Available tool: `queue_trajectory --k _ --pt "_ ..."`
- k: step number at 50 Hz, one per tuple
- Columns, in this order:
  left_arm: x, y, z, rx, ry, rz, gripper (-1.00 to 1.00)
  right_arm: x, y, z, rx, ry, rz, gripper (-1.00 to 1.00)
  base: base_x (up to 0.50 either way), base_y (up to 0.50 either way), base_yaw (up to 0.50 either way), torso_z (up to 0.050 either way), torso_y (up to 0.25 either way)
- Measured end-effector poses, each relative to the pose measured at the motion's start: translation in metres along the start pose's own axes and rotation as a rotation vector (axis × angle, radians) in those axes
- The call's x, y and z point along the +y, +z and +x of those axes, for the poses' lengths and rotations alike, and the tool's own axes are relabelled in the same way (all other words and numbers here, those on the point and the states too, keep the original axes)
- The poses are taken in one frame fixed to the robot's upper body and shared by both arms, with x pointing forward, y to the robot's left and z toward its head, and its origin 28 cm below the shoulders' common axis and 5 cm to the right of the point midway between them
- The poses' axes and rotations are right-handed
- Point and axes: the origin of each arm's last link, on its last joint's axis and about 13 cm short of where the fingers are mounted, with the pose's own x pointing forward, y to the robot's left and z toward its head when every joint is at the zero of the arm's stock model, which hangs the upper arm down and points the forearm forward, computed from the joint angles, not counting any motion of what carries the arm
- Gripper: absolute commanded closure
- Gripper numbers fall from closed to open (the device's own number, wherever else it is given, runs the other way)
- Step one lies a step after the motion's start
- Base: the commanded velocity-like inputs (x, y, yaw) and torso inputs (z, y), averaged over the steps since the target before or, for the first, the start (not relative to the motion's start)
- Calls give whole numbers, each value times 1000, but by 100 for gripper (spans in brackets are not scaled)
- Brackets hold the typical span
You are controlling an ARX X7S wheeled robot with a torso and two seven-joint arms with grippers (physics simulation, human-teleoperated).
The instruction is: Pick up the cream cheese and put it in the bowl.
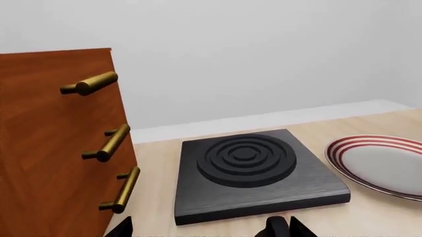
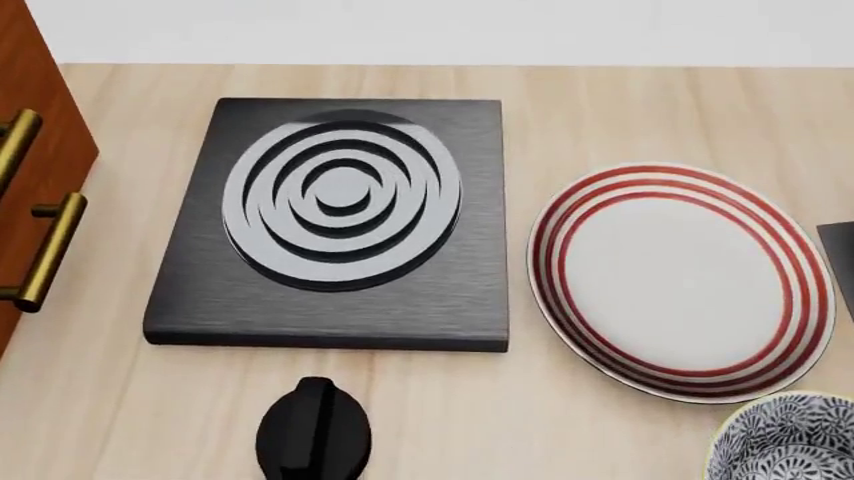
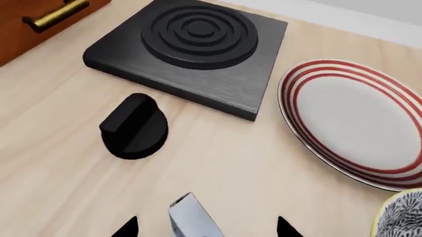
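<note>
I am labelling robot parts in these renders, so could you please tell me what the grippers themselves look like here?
Little shows. The left gripper appears only as black, angular fingertips at its wrist view's edge. The right gripper shows black pointed fingertips either side of a grey-white part. No cables or markings are visible.

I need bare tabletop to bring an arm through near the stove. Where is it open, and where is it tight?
Open: the table in front of the stove, either side of the knob, and the strip between knob and plate. Tight: the stove-plate gap, the bowl beside the plate, and the cabinet with its handles.
</note>
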Motion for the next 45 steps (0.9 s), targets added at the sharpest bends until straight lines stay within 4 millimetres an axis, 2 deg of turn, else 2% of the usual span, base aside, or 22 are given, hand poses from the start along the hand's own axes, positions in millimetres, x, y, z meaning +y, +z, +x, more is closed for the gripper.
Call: queue_trajectory --k 20,45 --pt "0 -5 0 4 4 0 -100 -1 18 -6 106 22 -136 -100 0 0 0 0 0" --pt "0 0 1 7 7 4 -100 -6 25 10 207 27 -224 -100 0 0 0 0 0"
